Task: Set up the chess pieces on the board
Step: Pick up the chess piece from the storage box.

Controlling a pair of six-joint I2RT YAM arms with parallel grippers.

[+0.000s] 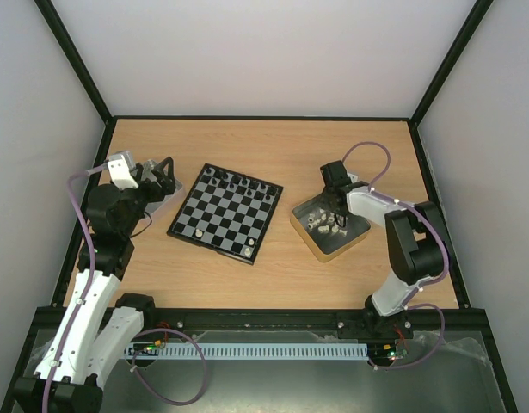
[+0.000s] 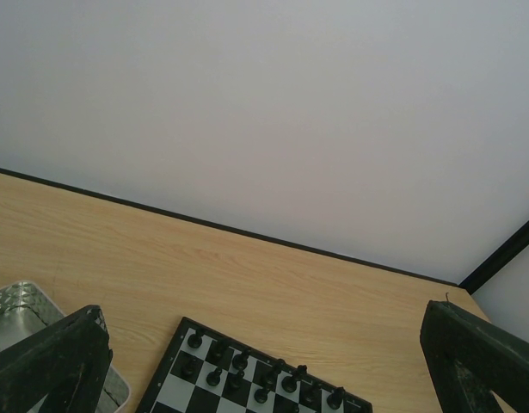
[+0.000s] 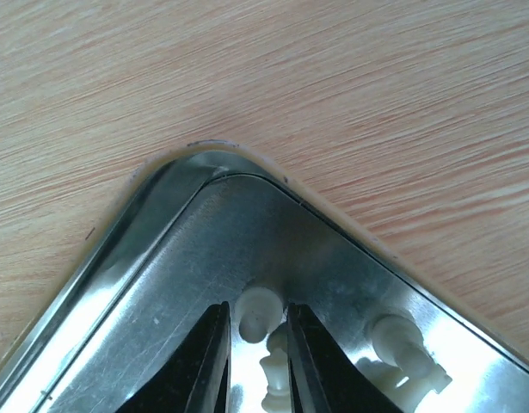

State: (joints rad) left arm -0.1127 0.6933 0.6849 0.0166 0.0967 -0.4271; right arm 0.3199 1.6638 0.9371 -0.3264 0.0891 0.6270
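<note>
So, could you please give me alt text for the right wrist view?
The jaws of the right gripper stand close on either side of a white chess piece in the corner of a silver metal tray. More white pieces lie beside it, and the tray rests on a light wooden table.

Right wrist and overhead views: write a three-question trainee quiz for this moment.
1. True or false: the left gripper holds a chess piece.
2. In the tray, what sits between the fingers of the right gripper? A) a white piece B) a black piece C) nothing
3. Which colour lines the far row of the board?
Key: 1 false, it is open and empty; 2 A; 3 black pieces.
</note>
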